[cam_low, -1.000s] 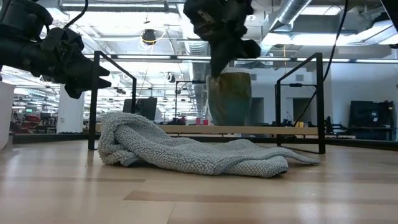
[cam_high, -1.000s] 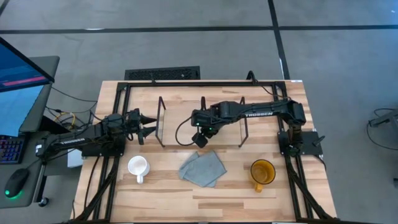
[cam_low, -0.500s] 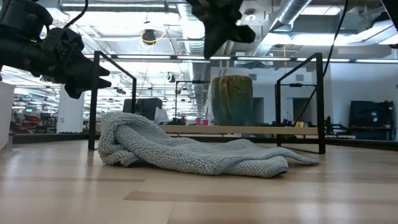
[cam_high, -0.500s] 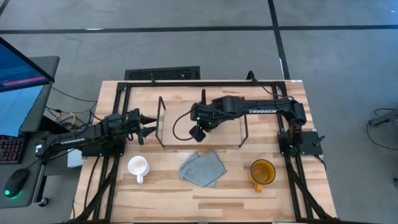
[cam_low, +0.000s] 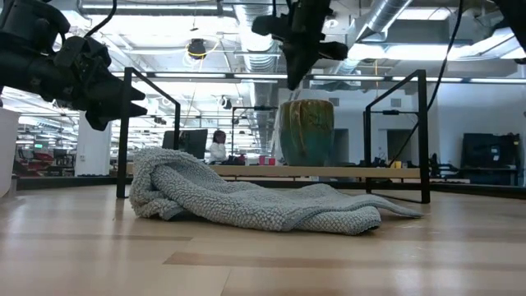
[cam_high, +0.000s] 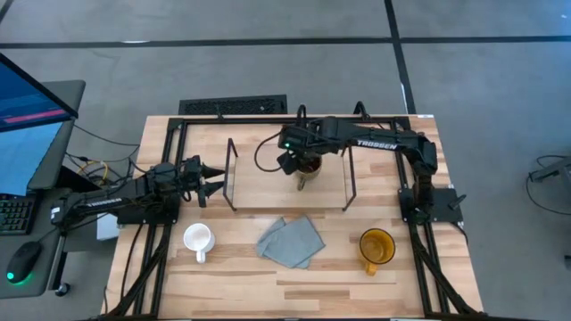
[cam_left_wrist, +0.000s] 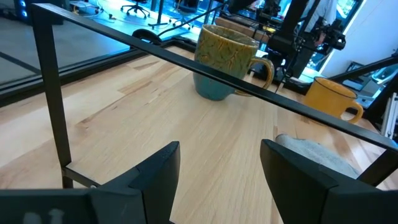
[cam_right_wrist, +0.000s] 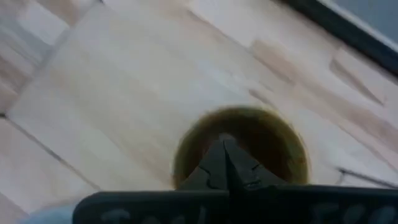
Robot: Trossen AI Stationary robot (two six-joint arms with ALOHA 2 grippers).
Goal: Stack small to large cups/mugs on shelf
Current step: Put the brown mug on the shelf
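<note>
hovering above the olive-brown mug [cam_high: 308, 168] now left on the shelf [cam_high: 268, 189], right tool [cam_right_wrist: 224, 163] has lifted clear, fingers pressed together; white mug [cam_high: 197, 239], amber mug [cam_high: 376, 247] remain on table [cam_high: 232, 276].

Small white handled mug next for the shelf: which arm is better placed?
Probably left. The left hand, open, sits up behind the small white handled mug on that side; the right hand hangs shut over the olive-brown mug on the light-wood shelf.
</note>
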